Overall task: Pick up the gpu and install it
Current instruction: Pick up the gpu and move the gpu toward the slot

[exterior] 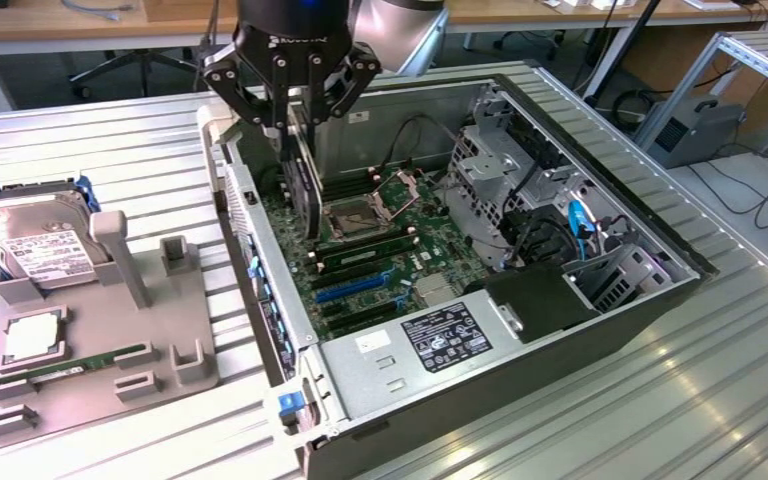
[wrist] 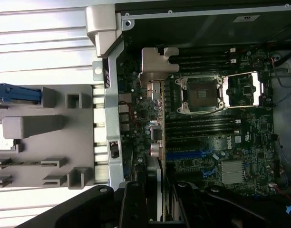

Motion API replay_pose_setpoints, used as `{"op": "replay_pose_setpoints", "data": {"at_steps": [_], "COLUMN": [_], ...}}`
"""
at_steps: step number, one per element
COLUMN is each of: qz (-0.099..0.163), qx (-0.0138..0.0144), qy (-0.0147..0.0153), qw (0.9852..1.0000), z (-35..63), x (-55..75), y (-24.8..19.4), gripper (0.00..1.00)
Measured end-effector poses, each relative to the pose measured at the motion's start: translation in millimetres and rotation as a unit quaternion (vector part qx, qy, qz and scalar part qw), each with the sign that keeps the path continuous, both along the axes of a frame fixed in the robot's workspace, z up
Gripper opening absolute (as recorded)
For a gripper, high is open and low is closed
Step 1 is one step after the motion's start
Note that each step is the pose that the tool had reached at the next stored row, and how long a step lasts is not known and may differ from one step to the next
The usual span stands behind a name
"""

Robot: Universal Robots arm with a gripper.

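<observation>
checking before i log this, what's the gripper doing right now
gripper: closed on the graphics card, held upright over the open computer case

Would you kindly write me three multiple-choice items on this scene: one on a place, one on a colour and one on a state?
1. Where is the gpu?
A. on the floor
B. over the motherboard
C. flat on the table

2. What colour is the tray under the hard drive?
A. grey
B. red
C. yellow

3. How is the gripper?
A. open and empty
B. shut on the hard drive
C. shut on the gpu

Answers:
1 B, the gpu hangs on edge above the motherboard.
2 A, the tray is plain grey.
3 C, the gripper clamps the gpu's upper edge.
</observation>
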State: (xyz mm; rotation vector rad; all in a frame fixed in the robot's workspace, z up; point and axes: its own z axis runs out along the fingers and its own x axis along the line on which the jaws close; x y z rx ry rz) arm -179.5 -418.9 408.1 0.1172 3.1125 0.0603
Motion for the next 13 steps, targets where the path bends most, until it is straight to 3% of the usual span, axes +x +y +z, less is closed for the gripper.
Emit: {"op": "replay_pose_setpoints", "data": {"at_steps": [13], "qz": [0.000], "qx": [-0.0004], "qy": [0.0000], "qw": [1.0000], "z": [-4.0], "x": [14.8], "y": [0.0], "gripper": [0.27]}}
